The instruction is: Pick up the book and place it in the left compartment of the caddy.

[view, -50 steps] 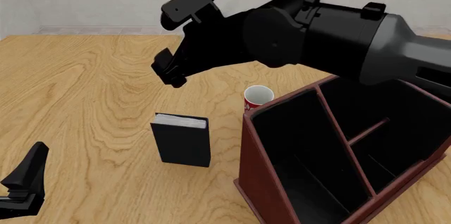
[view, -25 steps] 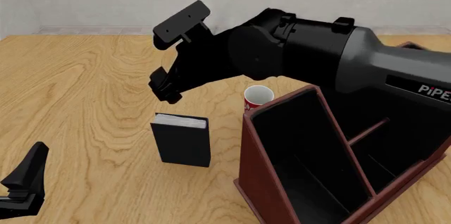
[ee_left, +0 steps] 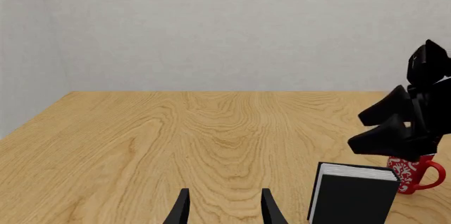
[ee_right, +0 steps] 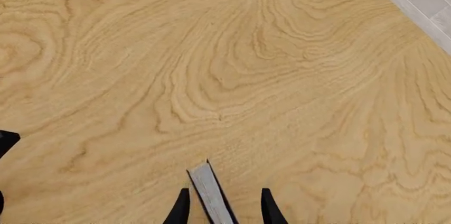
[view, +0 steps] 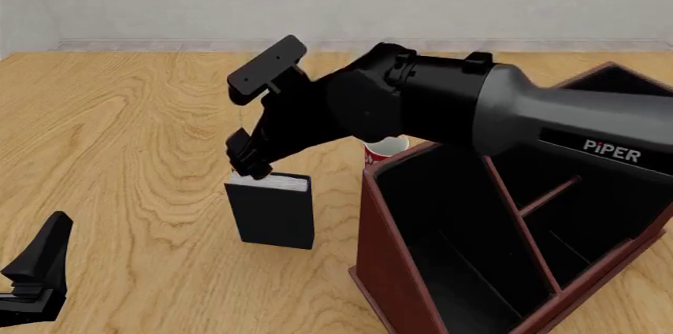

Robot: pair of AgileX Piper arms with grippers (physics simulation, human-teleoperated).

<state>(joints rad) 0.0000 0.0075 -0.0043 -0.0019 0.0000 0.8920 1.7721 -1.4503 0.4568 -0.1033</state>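
Front view shows the book (view: 271,212) upright at frame centre-left on the tabletop (view: 126,137), just left of the caddy (view: 505,247). Right hand (view: 244,162) hovers above its top, fingers apart; left hand (ee_left: 224,211) open.

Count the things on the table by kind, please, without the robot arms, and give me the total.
Book: 1
Cup: 1
Caddy: 1
Total: 3
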